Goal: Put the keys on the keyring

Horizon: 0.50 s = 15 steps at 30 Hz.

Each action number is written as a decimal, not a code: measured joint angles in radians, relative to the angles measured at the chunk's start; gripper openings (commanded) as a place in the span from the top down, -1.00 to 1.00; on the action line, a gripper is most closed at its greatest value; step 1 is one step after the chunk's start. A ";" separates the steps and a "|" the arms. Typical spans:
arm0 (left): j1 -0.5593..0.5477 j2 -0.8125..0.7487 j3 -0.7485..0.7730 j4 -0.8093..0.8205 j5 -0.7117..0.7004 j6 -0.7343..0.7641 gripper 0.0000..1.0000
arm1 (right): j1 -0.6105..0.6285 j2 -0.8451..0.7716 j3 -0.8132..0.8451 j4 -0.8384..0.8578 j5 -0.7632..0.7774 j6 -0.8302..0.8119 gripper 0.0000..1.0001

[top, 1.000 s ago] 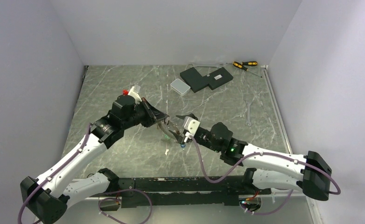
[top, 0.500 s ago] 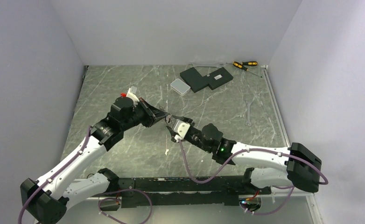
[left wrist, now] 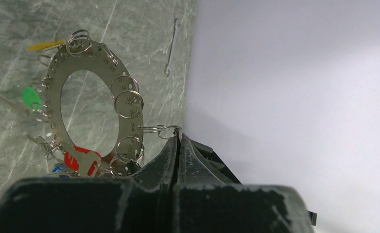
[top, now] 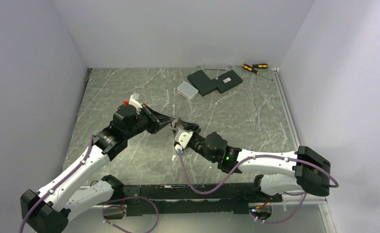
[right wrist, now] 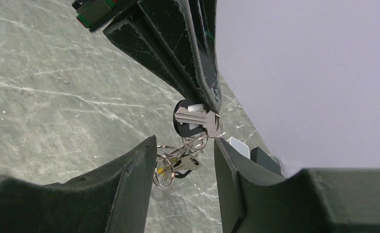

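My left gripper [left wrist: 179, 136] is shut, its tips pinching a small wire split ring that hangs on the keyring [left wrist: 55, 77], a large flat silver ring with small holes round its rim. It holds the keyring up above the table. Several split rings and keys with green [left wrist: 30, 96], red [left wrist: 79, 159] and yellow tags hang from it. In the right wrist view a silver key with a black head [right wrist: 196, 118] and loose split rings [right wrist: 171, 167] dangle under the left fingers [right wrist: 198, 73]. My right gripper [right wrist: 184, 145] is open, its jaws either side of these without touching. In the top view the two grippers meet mid-table, the left [top: 173, 122] against the right [top: 181, 129].
Two black boxes [top: 215, 81] and a small white box [top: 187, 90] lie at the back. Yellow-handled screwdrivers [top: 254, 67] sit in the back right corner. A silver wrench [top: 259, 119] lies at the right, also in the left wrist view [left wrist: 172, 46]. A small white piece [top: 172, 158] lies near the grippers.
My right gripper has moved left and forward, up to the left gripper's tips, and now straddles the hanging keys. The left gripper has shifted slightly, still shut.
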 measured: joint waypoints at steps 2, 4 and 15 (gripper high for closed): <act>0.001 -0.007 -0.010 0.002 -0.006 -0.007 1.00 | 0.012 0.003 0.001 0.002 0.017 -0.011 0.01; 0.002 -0.009 -0.020 0.001 -0.012 -0.013 1.00 | 0.027 0.007 0.007 0.008 0.026 -0.028 0.01; 0.009 -0.027 -0.040 0.001 -0.029 -0.035 1.00 | 0.072 0.029 0.032 0.048 0.089 -0.088 0.13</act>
